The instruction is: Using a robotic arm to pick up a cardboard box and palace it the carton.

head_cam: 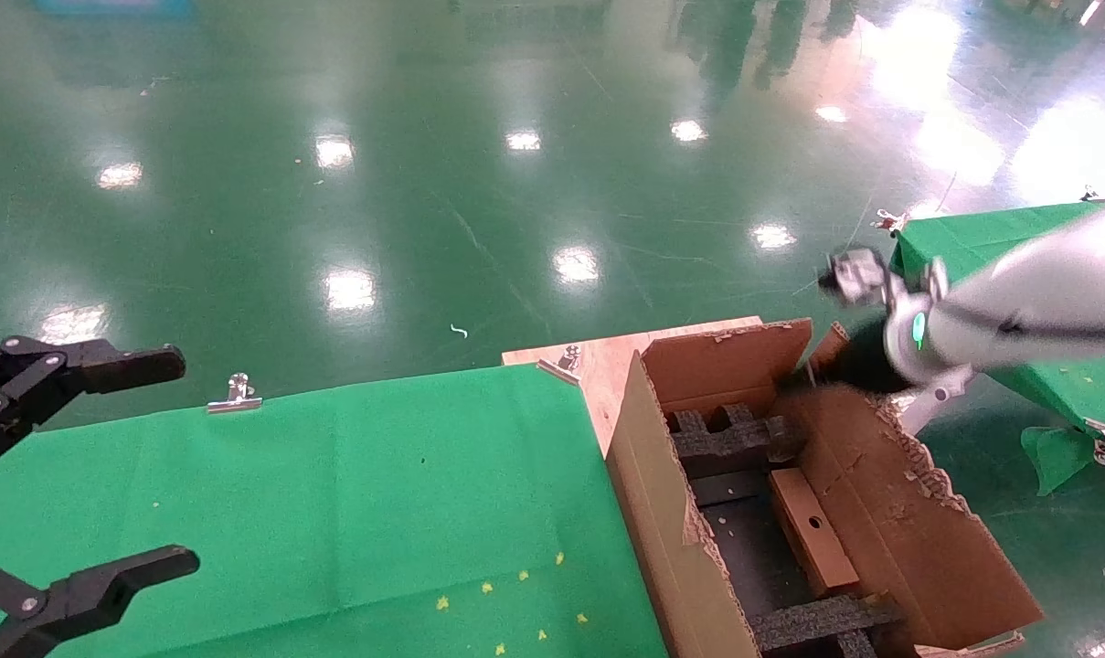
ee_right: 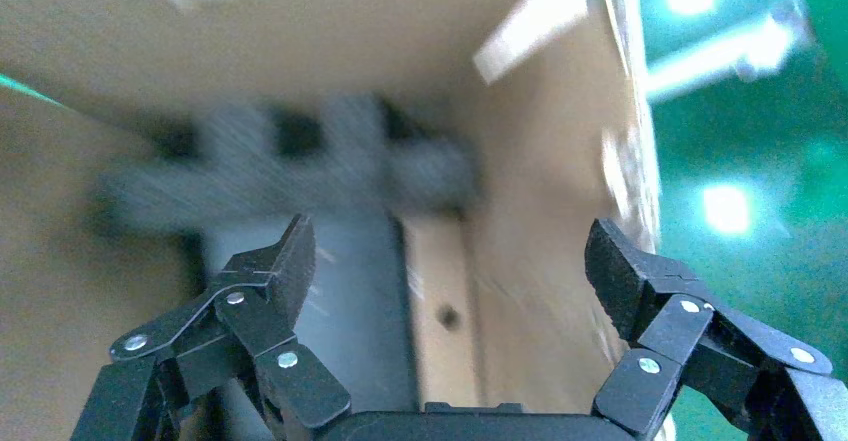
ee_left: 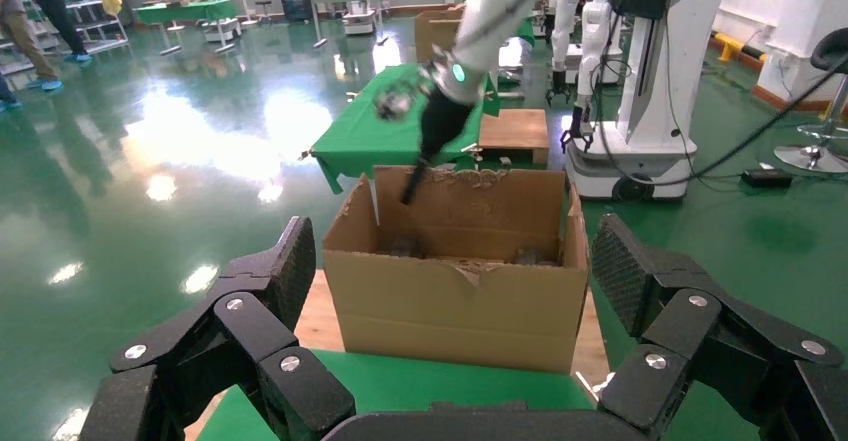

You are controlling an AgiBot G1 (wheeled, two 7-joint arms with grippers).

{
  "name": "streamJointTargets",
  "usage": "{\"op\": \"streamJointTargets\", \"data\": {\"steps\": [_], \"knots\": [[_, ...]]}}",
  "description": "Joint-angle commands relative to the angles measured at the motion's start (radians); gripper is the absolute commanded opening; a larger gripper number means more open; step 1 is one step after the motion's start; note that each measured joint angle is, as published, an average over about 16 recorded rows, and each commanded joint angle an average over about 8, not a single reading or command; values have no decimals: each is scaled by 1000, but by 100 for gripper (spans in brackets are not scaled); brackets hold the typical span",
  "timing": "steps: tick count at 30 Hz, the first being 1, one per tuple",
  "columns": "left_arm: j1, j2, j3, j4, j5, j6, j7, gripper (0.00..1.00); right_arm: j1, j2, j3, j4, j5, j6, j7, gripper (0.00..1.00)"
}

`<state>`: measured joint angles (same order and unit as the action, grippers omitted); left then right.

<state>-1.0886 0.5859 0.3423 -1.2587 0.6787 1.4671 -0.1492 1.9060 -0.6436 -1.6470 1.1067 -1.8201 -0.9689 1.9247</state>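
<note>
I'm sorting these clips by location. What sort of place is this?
Probably a robot lab or test hall: a glossy green floor, other white robot rigs standing behind the carton, and cloth-covered work tables held with clips.

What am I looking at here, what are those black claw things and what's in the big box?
It is a two-armed robot seen by three cameras: one on its head, one on each wrist. The black claws are its grippers. The left gripper waits open over a green-covered table. The right gripper, on the robotic arm, is open and empty above the carton. Inside the carton, between black foam inserts, lies the cardboard box with a round hole, against one wall.
</note>
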Motion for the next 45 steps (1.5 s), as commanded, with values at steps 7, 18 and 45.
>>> {"op": "streamJointTargets", "data": {"steps": [7,18,45], "knots": [[0,0,0,0,0,0,0,100,151,51,120,99,270,-109,-123,100],[0,0,0,0,-1,0,0,100,179,62,159,107,374,-168,-164,100],[0,0,0,0,-1,0,0,100,-227,50,641,135,657,-309,-792,100]]}}
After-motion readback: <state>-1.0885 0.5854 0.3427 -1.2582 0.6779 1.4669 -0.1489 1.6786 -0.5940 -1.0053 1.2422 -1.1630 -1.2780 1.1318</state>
